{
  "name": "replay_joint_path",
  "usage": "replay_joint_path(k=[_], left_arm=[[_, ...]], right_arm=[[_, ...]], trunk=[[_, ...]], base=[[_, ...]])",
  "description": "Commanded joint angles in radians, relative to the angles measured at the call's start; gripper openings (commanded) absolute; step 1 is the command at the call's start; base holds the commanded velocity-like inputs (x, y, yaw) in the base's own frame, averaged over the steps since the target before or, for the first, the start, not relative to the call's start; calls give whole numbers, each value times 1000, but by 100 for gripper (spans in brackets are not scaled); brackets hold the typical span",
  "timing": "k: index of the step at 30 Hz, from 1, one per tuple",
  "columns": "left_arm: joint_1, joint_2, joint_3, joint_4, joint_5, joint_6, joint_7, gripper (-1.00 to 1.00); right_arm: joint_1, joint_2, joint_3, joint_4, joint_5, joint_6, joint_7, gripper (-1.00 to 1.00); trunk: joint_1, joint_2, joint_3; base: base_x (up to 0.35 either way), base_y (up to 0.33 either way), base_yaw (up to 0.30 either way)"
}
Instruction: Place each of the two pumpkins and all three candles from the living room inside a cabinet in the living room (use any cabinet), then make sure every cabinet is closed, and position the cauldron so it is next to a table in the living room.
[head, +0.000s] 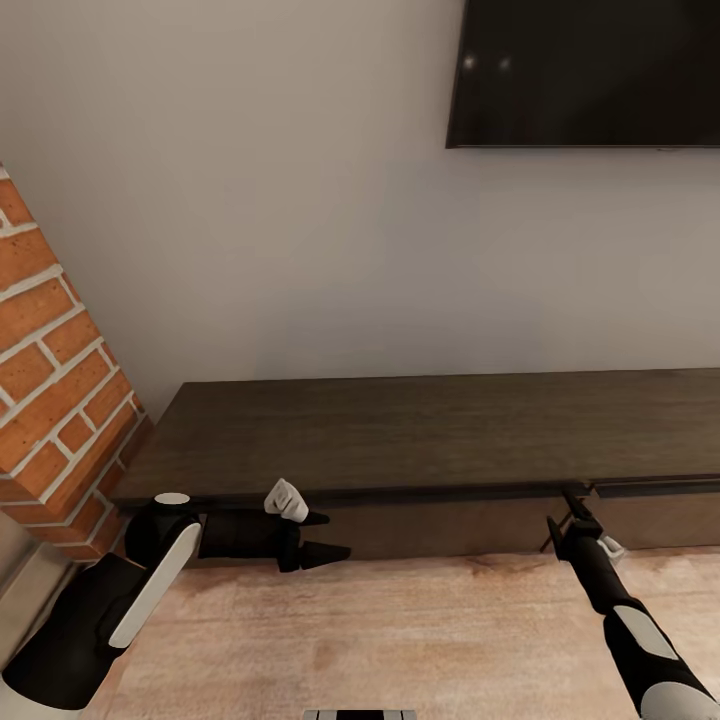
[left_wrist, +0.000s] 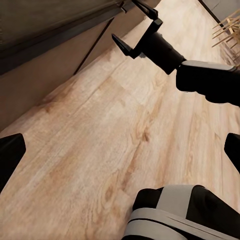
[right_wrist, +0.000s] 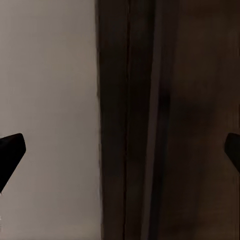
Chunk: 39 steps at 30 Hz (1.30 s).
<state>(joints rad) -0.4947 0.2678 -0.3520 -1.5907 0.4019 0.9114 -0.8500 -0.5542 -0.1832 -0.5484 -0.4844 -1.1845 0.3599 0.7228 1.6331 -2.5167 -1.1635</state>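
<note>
This is a living room in a home. A dark flat screen (head: 590, 72) hangs on the plain pale wall (head: 250, 200) at about one o'clock, above a long, low, dark brown cabinet (head: 420, 435) stretching from nine to three o'clock. A red brick column (head: 50, 370) stands at nine o'clock, and light wood plank flooring (head: 440, 630) covers the ground.

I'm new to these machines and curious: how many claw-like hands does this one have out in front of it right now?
2. The left gripper hangs low before the dark cabinet, pointing sideways over the wood floor. The right gripper reaches up to the cabinet's front edge, its fingers spread open.
</note>
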Motion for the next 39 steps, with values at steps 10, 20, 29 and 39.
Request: replay_joint_path(k=[10,20,29,39], left_arm=[[-1,1,-1,0,3,4,0,100],[-1,1,-1,0,3,4,-1,100],[-1,1,-1,0,3,4,0,100],[-1,1,-1,0,3,4,-1,100]], right_arm=[[-30,-2,-1,6,13,10,3,100],[-63,-16,-2,56,79,8,2,100],[-67,-20,-3,61,81,9,3,100],[-69,-21,-2,60,85,10,4,100]], trunk=[[0,0,-1],[0,0,-1],[0,0,-1],[0,0,-1]], base=[[0,0,0],[0,0,0],[0,0,0],[0,0,0]])
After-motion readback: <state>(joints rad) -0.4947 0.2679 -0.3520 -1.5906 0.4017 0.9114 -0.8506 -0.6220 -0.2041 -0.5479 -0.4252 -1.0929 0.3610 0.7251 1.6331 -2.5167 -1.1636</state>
